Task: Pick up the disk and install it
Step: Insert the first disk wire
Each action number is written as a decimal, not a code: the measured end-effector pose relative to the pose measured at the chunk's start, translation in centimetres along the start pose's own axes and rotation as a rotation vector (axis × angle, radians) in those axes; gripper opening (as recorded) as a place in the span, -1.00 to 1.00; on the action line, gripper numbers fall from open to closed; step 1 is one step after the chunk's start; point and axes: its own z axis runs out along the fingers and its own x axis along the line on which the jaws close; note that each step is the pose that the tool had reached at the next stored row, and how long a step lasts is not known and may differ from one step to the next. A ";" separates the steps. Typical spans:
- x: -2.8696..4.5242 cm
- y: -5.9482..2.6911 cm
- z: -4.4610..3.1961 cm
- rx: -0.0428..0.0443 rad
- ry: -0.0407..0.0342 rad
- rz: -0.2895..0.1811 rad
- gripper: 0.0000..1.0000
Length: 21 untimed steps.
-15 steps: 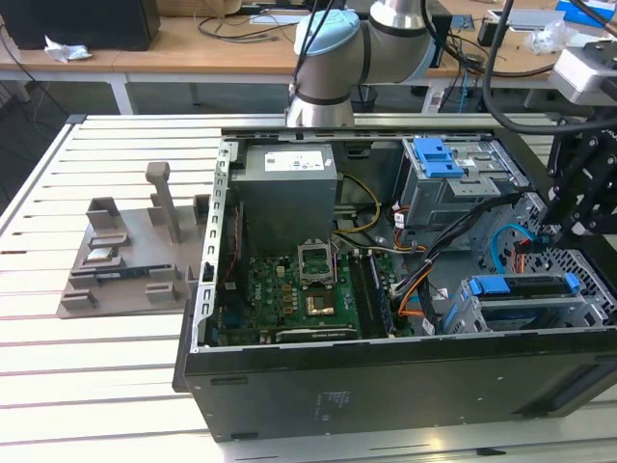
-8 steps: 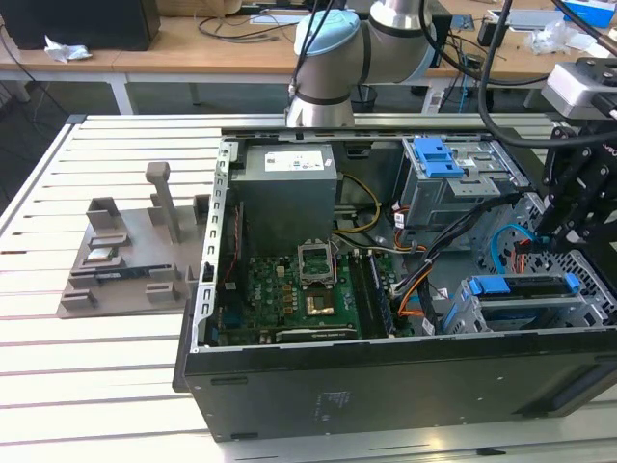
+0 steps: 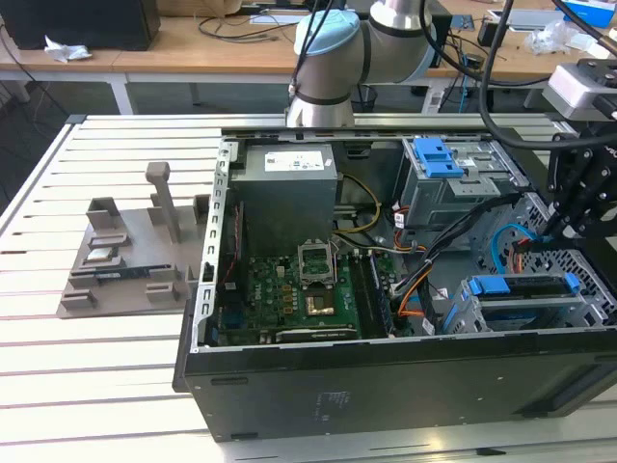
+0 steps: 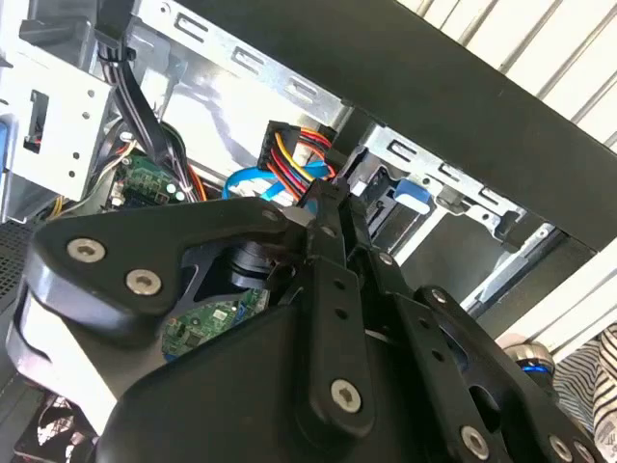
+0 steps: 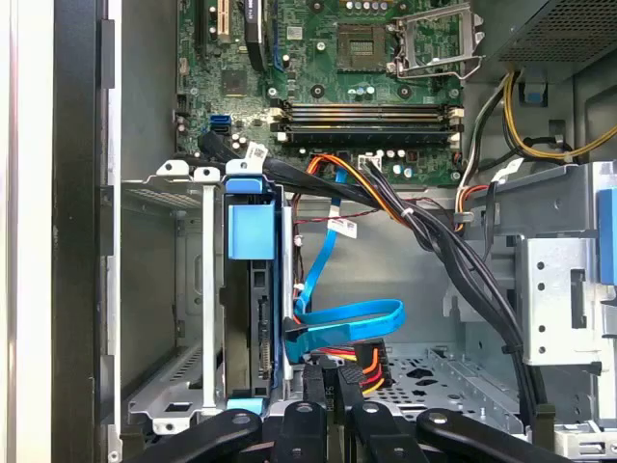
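Observation:
The disk (image 3: 525, 307) sits in the lower metal cage at the front right of the open computer case, its blue bracket (image 3: 521, 286) along the top edge. In the first wrist view the disk (image 5: 258, 309) stands on edge in that cage, with its blue tab (image 5: 251, 231) showing. My gripper (image 3: 542, 236) hangs inside the case just behind the cage, beside the disk and apart from it. Its black fingers are almost shut in both wrist views, with something thin between them (image 5: 330, 374) (image 4: 333, 201).
A grey power-supply box (image 3: 287, 188) and the green motherboard (image 3: 299, 289) fill the case's left half. An upper cage with a blue latch (image 3: 436, 154) stands at the back. Blue flat cables (image 5: 347, 323) and a black cable bundle (image 5: 463, 260) cross near the gripper. A grey fixture (image 3: 125, 251) rests on the slatted table.

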 end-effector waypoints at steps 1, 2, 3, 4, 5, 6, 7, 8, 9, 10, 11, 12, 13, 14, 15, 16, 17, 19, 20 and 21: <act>0.39 0.01 0.00 0.0000 0.0001 0.000 -0.66; 0.86 0.03 0.00 0.0000 0.0001 -0.001 -0.66; 1.33 0.09 0.01 0.0000 0.0000 -0.001 -0.66; 1.74 0.21 0.04 0.0000 0.0000 -0.001 -0.66; 2.00 0.32 0.07 0.0000 0.0000 -0.001 -0.66; 2.16 0.39 0.12 0.0000 0.0000 -0.002 -0.66; 2.31 0.50 0.26 0.0000 0.0000 -0.002 -0.66; 2.36 0.54 0.38 0.0000 0.0000 -0.002 -0.66; 2.38 0.55 0.54 0.0000 0.0002 -0.002 -0.66; 2.38 0.55 0.71 -0.0001 0.0002 -0.003 -0.66; 2.39 0.57 0.97 -0.0001 0.0001 -0.002 -0.66; 2.39 0.59 1.14 -0.0001 0.0002 -0.002 -0.66; 2.40 0.63 1.23 -0.0001 0.0003 -0.002 -0.66; 2.41 0.66 1.27 -0.0001 0.0002 -0.002 -0.66; 2.44 0.76 1.35 0.0000 0.0003 -0.002 -0.66; 2.46 0.79 1.44 -0.0001 0.0000 -0.002 -0.66; 2.48 0.81 1.52 -0.0001 0.0000 -0.003 -0.66; 2.52 0.84 1.62 -0.0001 0.0002 -0.002 -0.66; 2.54 0.84 1.68 0.0000 0.0005 -0.003 -0.66; 2.55 0.85 1.72 0.0000 0.0005 -0.002 -0.66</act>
